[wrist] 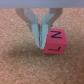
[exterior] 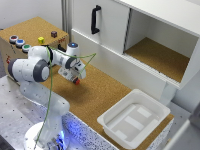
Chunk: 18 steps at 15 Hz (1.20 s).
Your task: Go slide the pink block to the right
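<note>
Left of centre in the exterior view, the pink block (exterior: 76,81) sits on the cork desk (exterior: 100,95), mostly hidden beneath the gripper (exterior: 74,76). The wrist view shows it (wrist: 53,43) better: a reddish-pink cube with no long axis, sitting nearly square to the camera. Dark letter-like marks show on two faces, contrary to a plain look; the top one reads like an N. Its edges are soft in the blur.

Both fingers (wrist: 38,31) are drawn narrow, nearly together, with their tips against the block's side face and not around it; the block lies wholly to one side of them. The gripper (wrist: 40,42) holds nothing.

At the upper left of the exterior view a raised cork box (exterior: 30,30) carries three round buttons (exterior: 19,42), a yellow cube (exterior: 41,39) and a maroon cube (exterior: 54,34), well apart from the block. A white bin (exterior: 155,112) rests at the lower right of the desk. A white cabinet (exterior: 110,22) with a black handle (exterior: 94,19) fills the upper right.
</note>
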Available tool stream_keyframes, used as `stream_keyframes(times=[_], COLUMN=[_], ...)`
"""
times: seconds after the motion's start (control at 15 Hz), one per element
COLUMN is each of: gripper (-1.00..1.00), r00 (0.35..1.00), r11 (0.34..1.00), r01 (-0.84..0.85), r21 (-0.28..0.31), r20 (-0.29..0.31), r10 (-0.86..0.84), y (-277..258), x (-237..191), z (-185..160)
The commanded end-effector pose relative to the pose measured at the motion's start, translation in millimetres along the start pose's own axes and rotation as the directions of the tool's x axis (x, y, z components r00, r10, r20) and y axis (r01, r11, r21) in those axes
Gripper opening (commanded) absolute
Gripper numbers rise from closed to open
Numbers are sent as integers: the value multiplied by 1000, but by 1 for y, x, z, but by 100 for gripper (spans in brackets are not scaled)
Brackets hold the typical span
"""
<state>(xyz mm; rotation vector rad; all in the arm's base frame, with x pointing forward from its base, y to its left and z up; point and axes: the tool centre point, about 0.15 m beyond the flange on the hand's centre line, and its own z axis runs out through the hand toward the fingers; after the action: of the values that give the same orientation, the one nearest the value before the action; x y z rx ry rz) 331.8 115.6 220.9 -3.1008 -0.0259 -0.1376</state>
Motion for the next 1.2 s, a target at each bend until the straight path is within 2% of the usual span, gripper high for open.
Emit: stream_keyframes(times=[0.0,0.4,1.13], gripper=[-100,-100,-100], r00=[1000,999,994], r11=[1000,998,994], r01=[-3,-48,-102], r21=[-26,-42,-25], r20=[-11,-20,-38], r10=[3,47,101], y=[36,72,123], x=[-6,-4,-4], z=[4,5,4])
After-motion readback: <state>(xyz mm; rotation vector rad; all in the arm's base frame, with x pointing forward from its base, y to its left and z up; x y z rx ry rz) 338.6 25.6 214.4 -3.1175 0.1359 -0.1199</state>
